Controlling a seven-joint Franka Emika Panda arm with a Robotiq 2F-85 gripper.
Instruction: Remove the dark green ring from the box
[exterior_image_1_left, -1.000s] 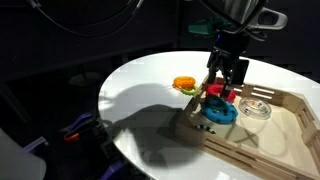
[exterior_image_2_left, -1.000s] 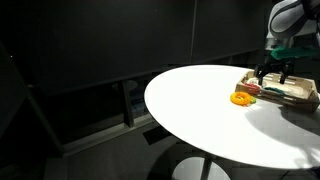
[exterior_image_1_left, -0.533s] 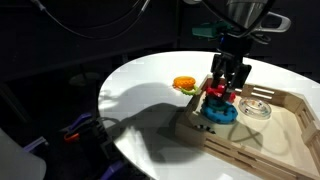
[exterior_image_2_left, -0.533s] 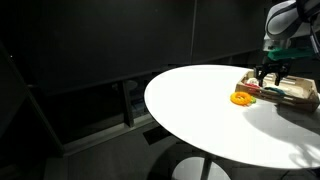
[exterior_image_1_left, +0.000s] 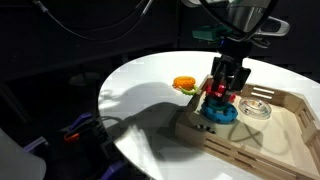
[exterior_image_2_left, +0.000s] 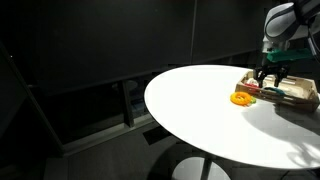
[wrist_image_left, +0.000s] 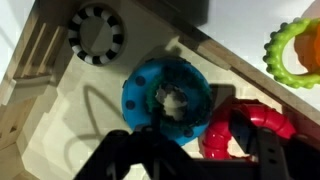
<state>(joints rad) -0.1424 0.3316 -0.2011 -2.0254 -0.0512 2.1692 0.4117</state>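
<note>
The dark green ring (wrist_image_left: 170, 95) lies on top of a larger blue ring (wrist_image_left: 140, 110) in a corner of the box (wrist_image_left: 35, 60), a light wooden tray that also shows in both exterior views (exterior_image_1_left: 250, 150) (exterior_image_2_left: 300, 95). A red ring (wrist_image_left: 250, 125) lies right beside the blue one (exterior_image_1_left: 218, 113). My gripper (wrist_image_left: 190, 150) is open and hangs just above these rings, with its dark fingers over the blue and red rings. It also shows in both exterior views (exterior_image_1_left: 223, 88) (exterior_image_2_left: 272, 74). It holds nothing.
An orange ring (exterior_image_1_left: 184, 84) (exterior_image_2_left: 241, 98) and a yellow-green ring lie on the white round table (exterior_image_1_left: 140, 100) just outside the box wall (wrist_image_left: 295, 50). A black and white striped ring (wrist_image_left: 97, 32) lies in the box near another corner. No inner divider crosses the box.
My gripper has come down a little and shifted slightly towards the blue and red rings. The rings have not moved.
</note>
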